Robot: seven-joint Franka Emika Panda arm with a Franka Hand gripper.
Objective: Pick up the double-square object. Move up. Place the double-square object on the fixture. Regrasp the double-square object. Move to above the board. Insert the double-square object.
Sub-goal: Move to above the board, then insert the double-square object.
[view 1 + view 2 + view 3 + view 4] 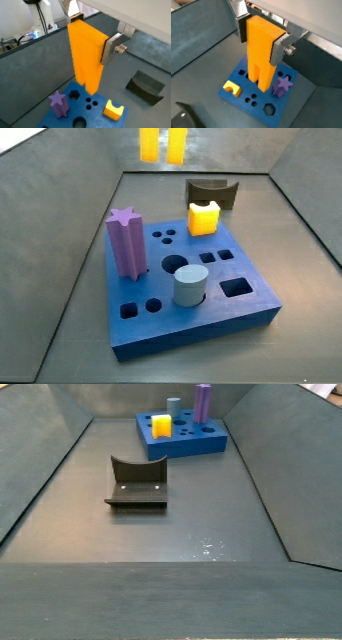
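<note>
The gripper (261, 42) hangs above the board (244, 97), jaws clamping the double-square object (261, 50) upright; its paired hole is off to the side, so align squarely.

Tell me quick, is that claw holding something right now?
Gripper: shut on the double-square object, held upright above the board.

You see a yellow-orange double-square object (263, 52), blue board (254, 308), purple star peg (126, 244), dark fixture (136, 482), silver end effector (262, 26) up above the board.
</note>
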